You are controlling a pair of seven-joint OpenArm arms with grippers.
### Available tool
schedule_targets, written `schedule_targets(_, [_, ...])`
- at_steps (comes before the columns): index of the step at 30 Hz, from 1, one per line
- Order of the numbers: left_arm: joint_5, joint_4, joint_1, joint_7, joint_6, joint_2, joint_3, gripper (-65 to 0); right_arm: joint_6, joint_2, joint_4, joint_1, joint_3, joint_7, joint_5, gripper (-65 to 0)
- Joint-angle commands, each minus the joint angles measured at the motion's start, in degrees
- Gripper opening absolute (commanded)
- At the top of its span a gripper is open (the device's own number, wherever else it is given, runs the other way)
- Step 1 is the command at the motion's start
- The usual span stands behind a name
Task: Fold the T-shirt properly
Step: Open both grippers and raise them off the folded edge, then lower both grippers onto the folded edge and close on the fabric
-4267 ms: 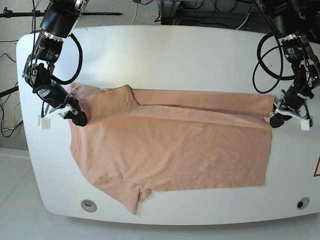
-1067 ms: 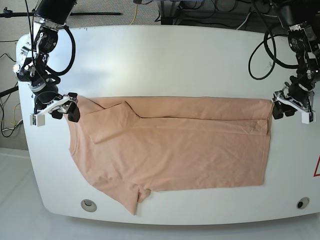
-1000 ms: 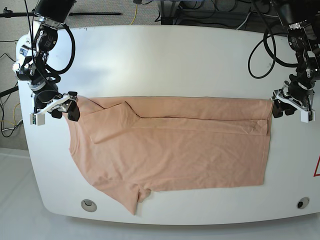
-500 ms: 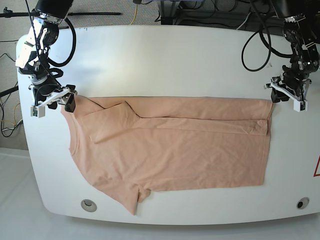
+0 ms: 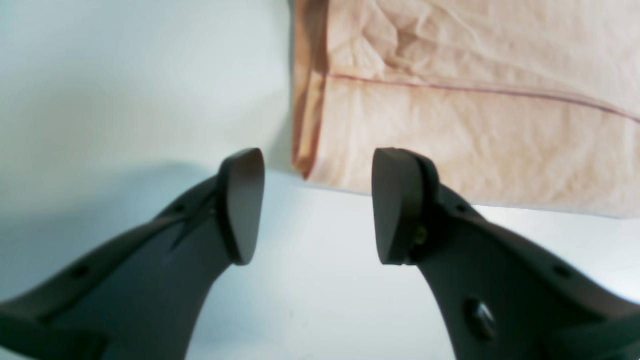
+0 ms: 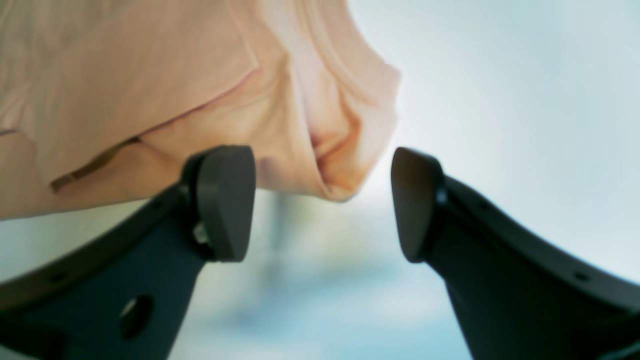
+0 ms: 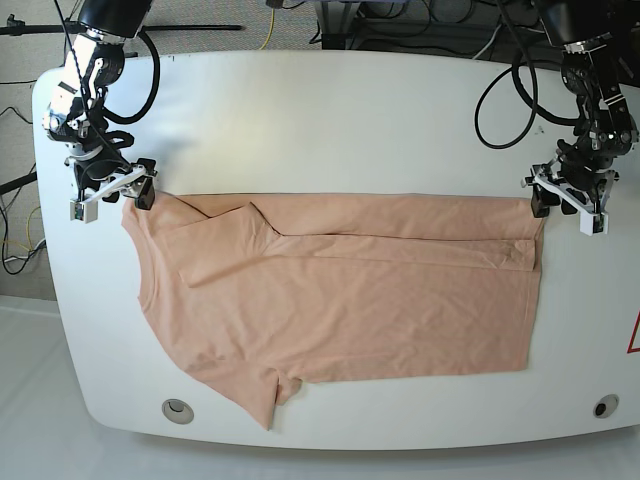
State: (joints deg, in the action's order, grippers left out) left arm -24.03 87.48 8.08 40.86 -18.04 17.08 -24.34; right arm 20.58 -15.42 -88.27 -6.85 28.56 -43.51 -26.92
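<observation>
Base view: T-shirt (image 7: 350,290) lies apparently untouched between both pincers.

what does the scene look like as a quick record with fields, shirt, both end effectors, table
shirt: peach T-shirt lying flat, far long edge folded over toward the near side
left end effector: open, empty, just off the shirt's far corner
right end effector: open, empty, at the shirt's other far corner, not gripping
table: white, shirt lies across its near half
sleeve: one sticks out at the near edge

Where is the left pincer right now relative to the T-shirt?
In the base view the left pincer hangs at the right, open, just off the T-shirt's far right corner; its wrist view shows that corner between the fingertips, ungripped.
</observation>
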Motion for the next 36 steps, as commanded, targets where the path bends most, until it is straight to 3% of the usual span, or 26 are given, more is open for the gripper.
schedule_targets(1, [-1.1,1.2,-0.1,-1.0,-0.2,1.3,-0.6,-31.5,-0.2,-1.2,0.2,0.9,1.3,2.1,-0.1,-23.9])
schedule_targets(20, [-1.2,1.8,0.9,-2.9,-0.2,1.1,-0.2,-37.3,0.9,-2.9,8.7,2.3,6.4,5.4,-0.9,-23.7])
schedule_targets(22, [-1.3,1.6,1.1,-2.9,-0.1,1.1,-0.2,-39.3,1.1,-2.9,9.6,2.8,6.2,5.8,-1.0,-23.7])
schedule_targets(24, [-1.4,1.1,1.0,-3.6,-0.1,1.1,-0.2,-45.7,2.3,-2.5,13.2,4.8,5.4,6.9,-0.1,-23.4])
schedule_targets(28, [-1.4,1.1,1.0,-4.0,-0.1,1.1,-0.3,-50.0,3.3,-2.4,15.9,6.0,5.1,7.5,-0.1,-24.5])
schedule_targets(32, [-1.3,1.0,0.8,-4.0,0.0,1.0,-0.2,-49.9,3.6,-2.4,17.9,6.4,4.8,8.6,-0.1,-29.0])
schedule_targets(36, [-1.1,1.1,0.3,-3.7,0.1,1.1,0.0,-44.6,3.6,-2.0,19.3,7.3,3.7,9.3,0.0,-38.3])
